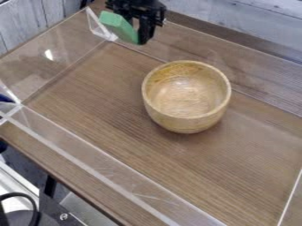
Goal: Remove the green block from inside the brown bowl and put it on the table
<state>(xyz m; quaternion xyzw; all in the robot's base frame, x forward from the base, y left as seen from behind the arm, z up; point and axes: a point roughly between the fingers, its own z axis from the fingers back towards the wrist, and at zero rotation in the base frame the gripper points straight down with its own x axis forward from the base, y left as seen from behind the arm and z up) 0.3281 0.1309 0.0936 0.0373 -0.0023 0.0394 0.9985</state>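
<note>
jaws point(132, 33): clamped on green block point(119, 26) | brown bowl point(186, 96): on table point(88, 112), well apart

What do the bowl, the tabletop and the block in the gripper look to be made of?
Bowl: probably wood, light tan and smooth; grain shows inside.
Tabletop: wood or wood-look laminate, brown with long plank-like streaks and a slight sheen.
Green block: plain and evenly coloured; painted wood, plastic or foam, I can't tell which.
</note>
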